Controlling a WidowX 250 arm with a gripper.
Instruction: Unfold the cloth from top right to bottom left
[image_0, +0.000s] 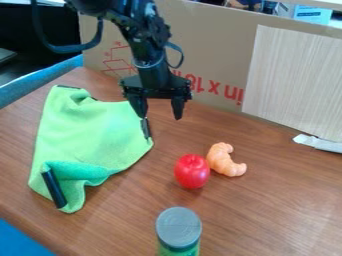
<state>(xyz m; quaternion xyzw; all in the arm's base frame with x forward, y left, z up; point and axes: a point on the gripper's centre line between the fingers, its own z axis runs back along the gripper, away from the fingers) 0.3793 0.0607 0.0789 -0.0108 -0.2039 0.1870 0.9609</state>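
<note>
The black gripper (160, 114) hangs from the top of the view with its two fingers spread apart and nothing held between them. A bright green cloth (92, 135) lies on the left of the wooden table, just left of and partly below the gripper. The left fingertip is close to the cloth's right corner, by a dark strip; whether they touch I cannot tell. At its lower left the cloth is folded over, with a black strip on that part, and a small fold shows near its top corner.
On the table (267, 215), a red fruit (192, 171) touches or nearly touches a croissant-shaped toy (225, 160) right of the cloth. A grey-lidded container (178, 229) stands at the front. Behind rise a cardboard wall (214, 55) and a pale panel (294, 80); a white scrap (319, 143) lies far right.
</note>
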